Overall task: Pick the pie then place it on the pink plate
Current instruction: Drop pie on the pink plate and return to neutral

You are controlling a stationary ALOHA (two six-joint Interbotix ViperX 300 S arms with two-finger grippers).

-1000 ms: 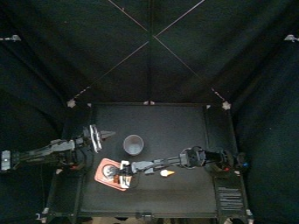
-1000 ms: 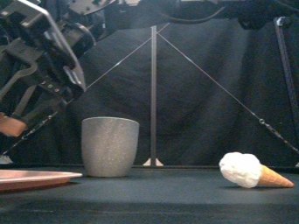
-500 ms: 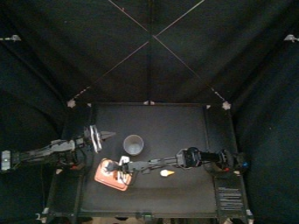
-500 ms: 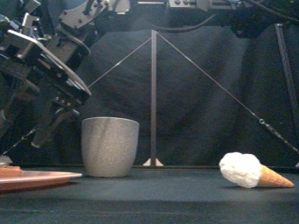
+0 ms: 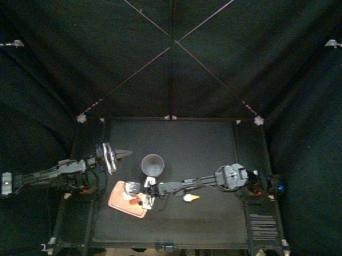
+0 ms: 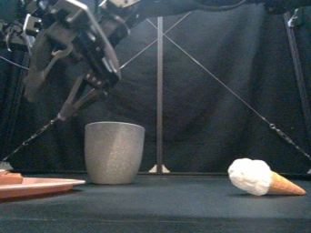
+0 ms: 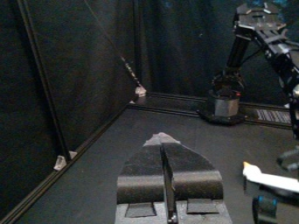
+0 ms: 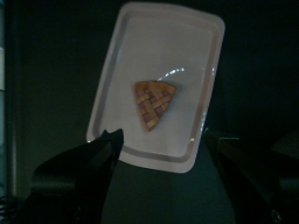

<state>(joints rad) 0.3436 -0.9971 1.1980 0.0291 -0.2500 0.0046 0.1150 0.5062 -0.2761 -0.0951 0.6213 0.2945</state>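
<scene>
My right hand (image 8: 163, 138) hung open, empty, above the pink plate (image 8: 140, 35). The pie (image 8: 155, 101) lay on that plate; placement judged done, withdrawal left.

From above I see my right gripper (image 5: 151, 190) over the pink tray (image 5: 119, 204) — grey cup (image 5: 152, 163) behind it, ice cream cone (image 5: 193, 197) beside it, left gripper (image 5: 122, 153) parked at the left.

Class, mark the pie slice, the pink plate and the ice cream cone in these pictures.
pie slice (image 8: 155, 102): right wrist view, on its lattice top.
pink plate (image 8: 176, 44): right wrist view, on a bare stretch.
ice cream cone (image 6: 268, 181): front view, where scoop meets cone.
</scene>
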